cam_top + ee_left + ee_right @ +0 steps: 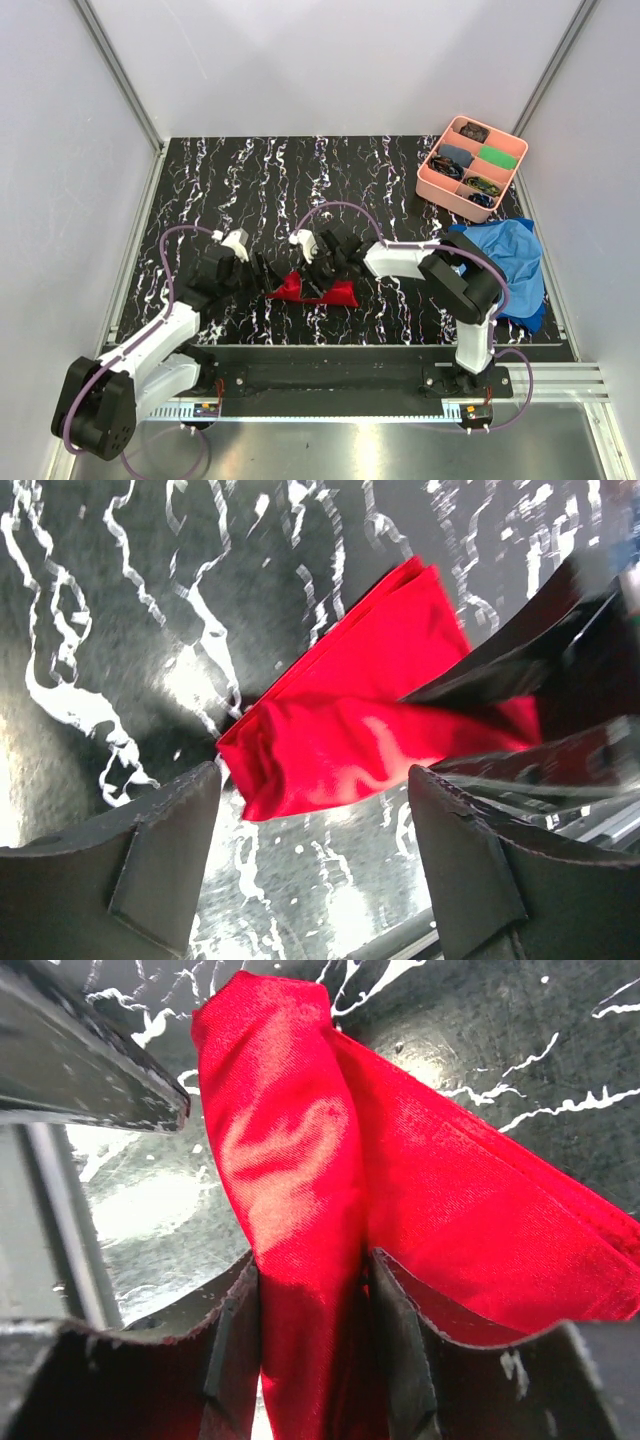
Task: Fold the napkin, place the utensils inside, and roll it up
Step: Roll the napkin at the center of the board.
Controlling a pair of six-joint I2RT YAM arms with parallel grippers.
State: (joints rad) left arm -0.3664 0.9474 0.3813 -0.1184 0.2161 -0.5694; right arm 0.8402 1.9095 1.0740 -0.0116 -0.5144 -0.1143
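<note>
At the right wrist alone, right jaws pinch the napkin (290, 1210); left jaws stand apart.

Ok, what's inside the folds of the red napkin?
Only red cloth shows: the napkin is bunched in layers on the marbled table, one fold pinched in the right gripper. No utensils visible; the folds cover whatever is inside.

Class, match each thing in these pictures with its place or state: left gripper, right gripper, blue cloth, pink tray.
Things:
1. left gripper
2. right gripper
3. blue cloth
4. pink tray

Places or states:
A. far right corner of the table
B. pinching a fold of the red napkin
C. jaws apart, holding nothing
D. crumpled at the table's right edge

Pairs: 1-C, 2-B, 3-D, 4-A
</note>
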